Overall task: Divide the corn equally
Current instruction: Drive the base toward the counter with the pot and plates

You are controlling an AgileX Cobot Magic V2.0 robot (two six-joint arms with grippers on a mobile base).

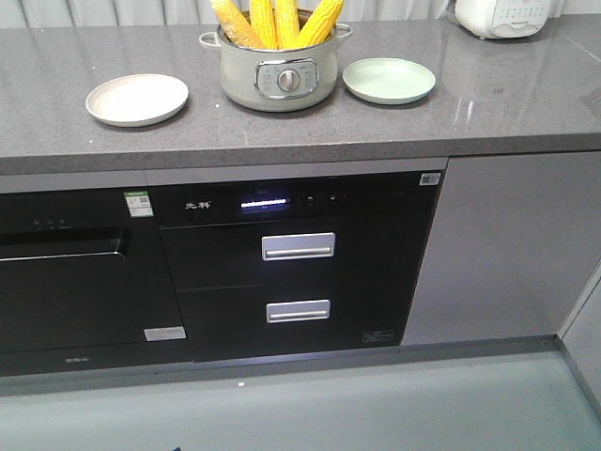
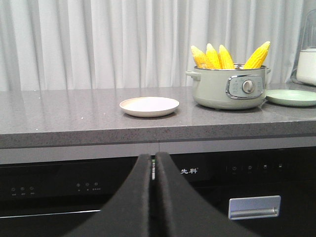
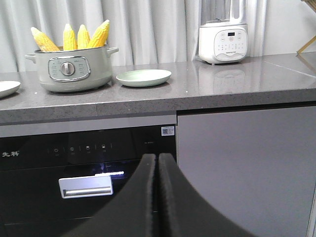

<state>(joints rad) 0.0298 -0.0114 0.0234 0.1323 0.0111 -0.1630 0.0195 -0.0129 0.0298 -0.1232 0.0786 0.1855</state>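
Corn (image 1: 272,21) was in neither end effector at inspection. Nearest the wrist cameras, the left end effector (image 2: 154,165) had its two black fingers pressed together, with only a hairline seam between them and nothing gripped. The right end effector (image 3: 158,163) was in the same condition, closed and holding nothing. Both sat low, in front of the cabinet fronts and below the desk edge.

Beyond them, a black built-in appliance (image 1: 216,272) with two silver drawer handles showed a lit blue display bar. On the grey desk (image 1: 526,103) above, a beige plate (image 1: 137,99) lay to the left and a pale green plate (image 1: 389,79) to the right. Between the plates stood a pale green electric pot (image 1: 280,80) with a front dial, the green plate just beside it. All the corn was in this pot: four cobs on end, tips up and fanned outward, leaning on its rim.

Further back on the right stood a white blender base (image 3: 223,43). A white curtain (image 2: 98,44) hung behind the desk.
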